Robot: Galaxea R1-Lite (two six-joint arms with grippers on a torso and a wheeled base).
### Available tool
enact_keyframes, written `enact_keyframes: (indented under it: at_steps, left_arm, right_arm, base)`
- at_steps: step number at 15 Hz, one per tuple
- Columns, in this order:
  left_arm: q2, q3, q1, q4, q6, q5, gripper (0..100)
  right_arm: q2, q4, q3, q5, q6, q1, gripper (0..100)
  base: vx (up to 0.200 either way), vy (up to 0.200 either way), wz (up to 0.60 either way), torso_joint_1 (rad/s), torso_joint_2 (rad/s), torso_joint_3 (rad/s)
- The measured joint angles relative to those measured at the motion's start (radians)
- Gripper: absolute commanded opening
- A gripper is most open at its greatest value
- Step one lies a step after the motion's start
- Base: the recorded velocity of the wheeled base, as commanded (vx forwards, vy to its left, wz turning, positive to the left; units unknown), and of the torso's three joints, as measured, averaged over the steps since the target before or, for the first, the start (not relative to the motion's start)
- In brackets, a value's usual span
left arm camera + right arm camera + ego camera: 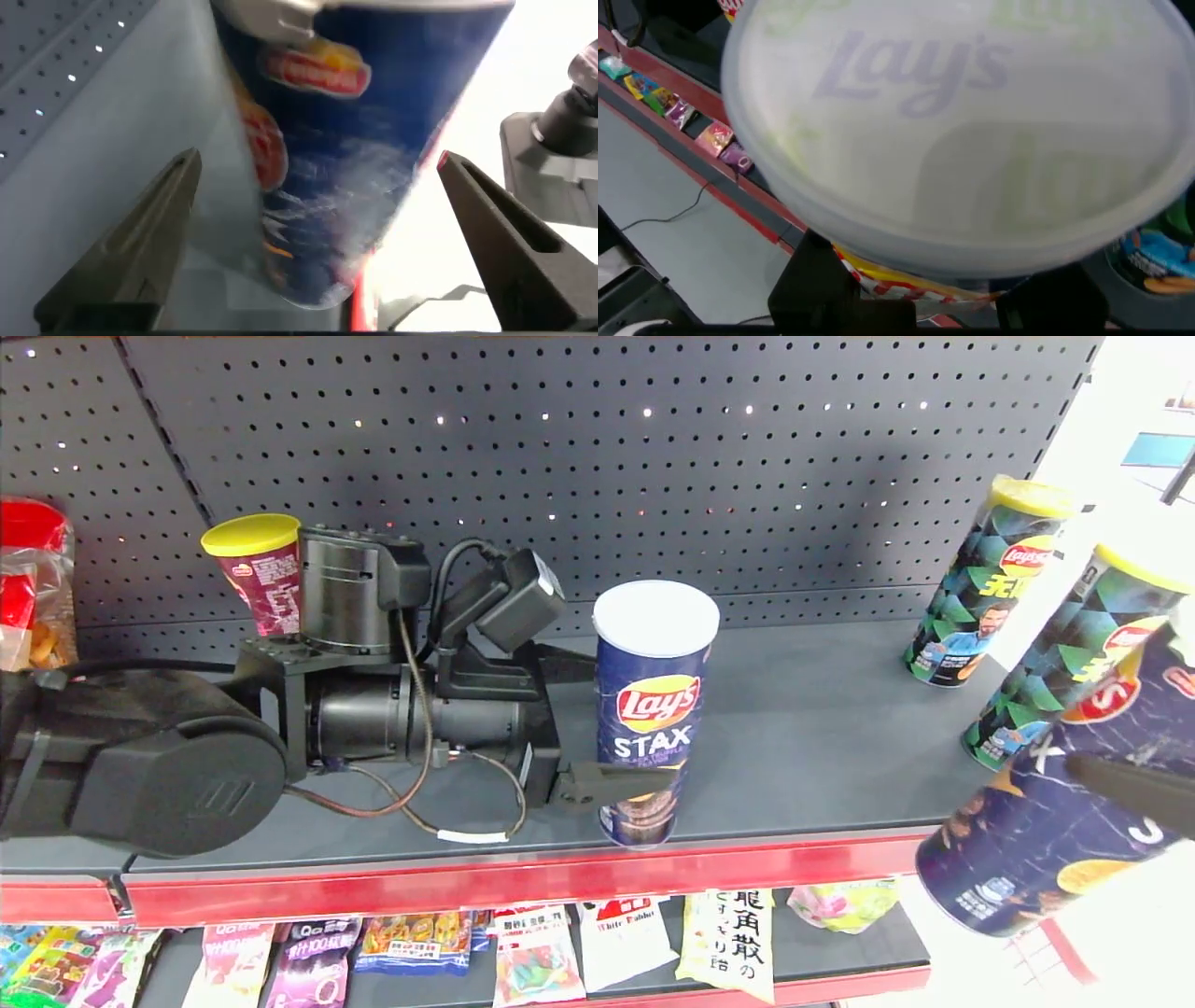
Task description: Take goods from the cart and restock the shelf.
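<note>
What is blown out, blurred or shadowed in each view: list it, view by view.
Head view: bright light washes out the right edge around the yellow-lidded cans; light pinpoints pierce the pegboard. Left wrist view: the blue chip can is smeared, with white glare beside it. Right wrist view: the lid of the held chip can sits too close, out of focus.

The glossy chip can [1027, 840] has a smooth translucent plastic lid [952, 131]; shelf [822, 737] is matt metal.
</note>
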Motion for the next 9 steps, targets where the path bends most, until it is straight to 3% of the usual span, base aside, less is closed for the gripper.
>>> enact_keyframes:
  at_steps: [4, 9]
  left_arm:
    - [-0.096, 0.127, 0.046, -0.001, -0.001, 0.004, 100]
    - [-0.278, 0.341, 0.153, 0.0, -0.01, 0.018, 100]
  right_arm:
    - [0.229, -0.005, -0.206, 0.0, -0.01, 0.081, 0]
    - [0.56, -0.008, -0.515, 0.003, -0.036, 0.124, 0]
  base:
    - [0.0, 0.0, 0.0, 0.0, 0.0, 0.0]
    - [0.0, 0.0, 0.0, 0.0, 0.0, 0.0]
